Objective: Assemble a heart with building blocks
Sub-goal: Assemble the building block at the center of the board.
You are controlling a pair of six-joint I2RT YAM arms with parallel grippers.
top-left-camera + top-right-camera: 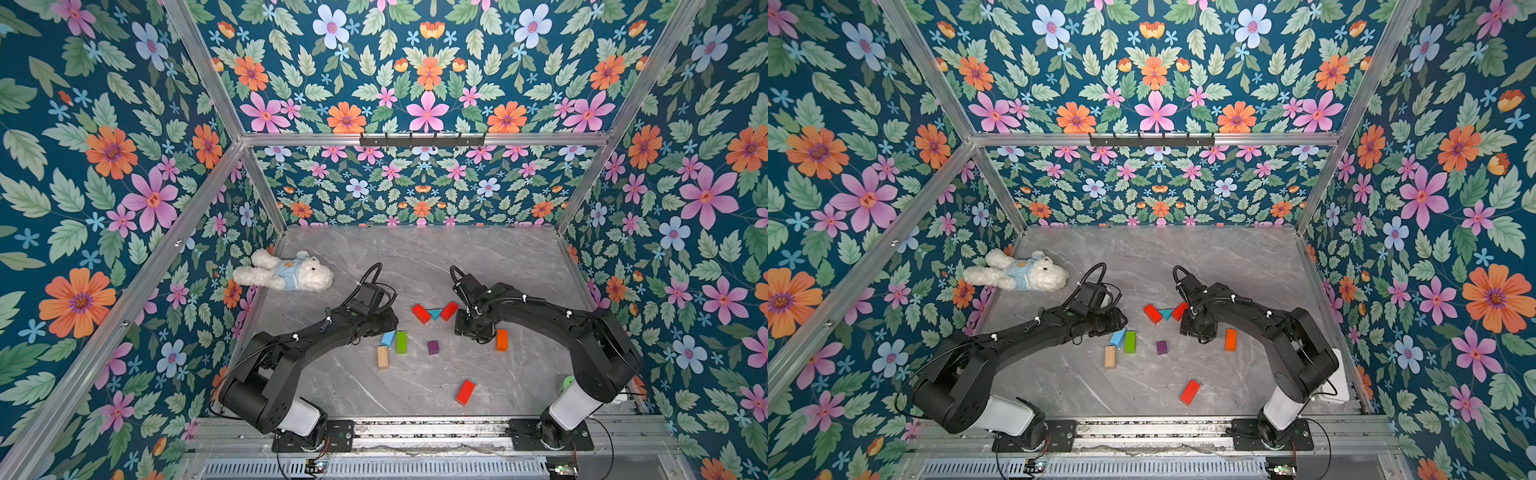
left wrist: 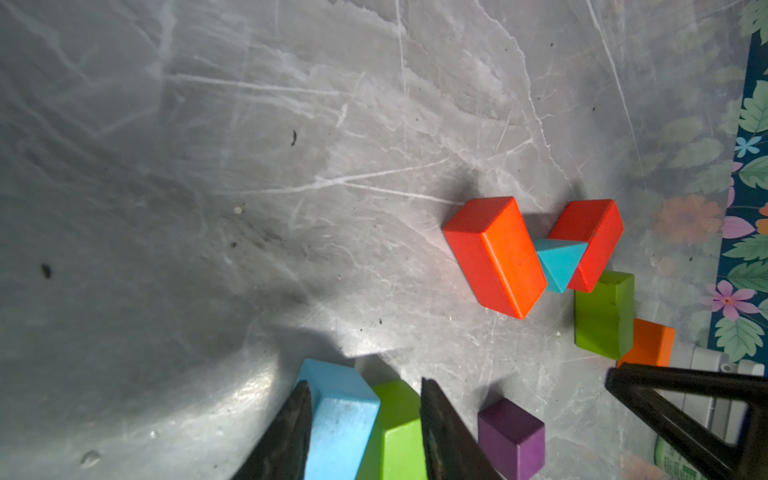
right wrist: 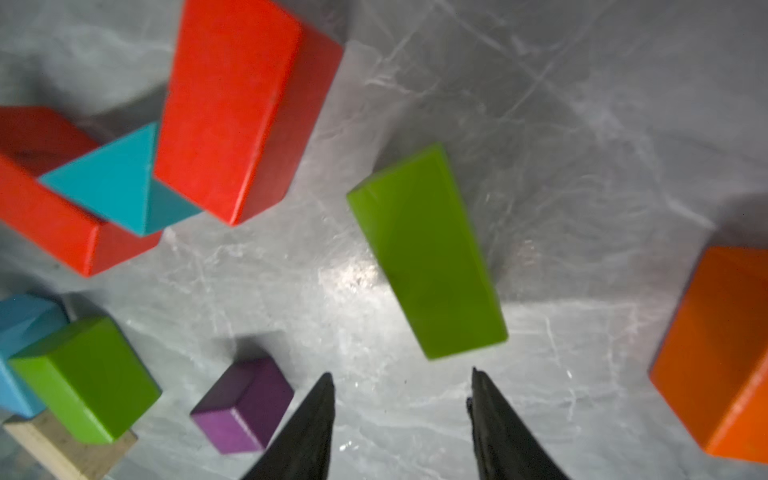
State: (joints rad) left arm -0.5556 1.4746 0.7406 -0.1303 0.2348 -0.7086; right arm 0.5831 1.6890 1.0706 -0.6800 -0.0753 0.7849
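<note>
black left arm (image 1: pixel 299 345) stretched inward, low | left pincer (image 2: pixel 365 382) jaws narrowly parted | black right arm (image 1: pixel 552 316) bent, reaching inward | right pincer (image 3: pixel 402 372) jaws wide apart, pointing down

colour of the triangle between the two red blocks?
The triangle is teal; clearest in the left wrist view.

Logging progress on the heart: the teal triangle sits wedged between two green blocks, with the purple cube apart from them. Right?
Not quite. The teal triangle sits between two red blocks, not green ones; the left wrist view shows it. The purple cube does stand apart.
</note>
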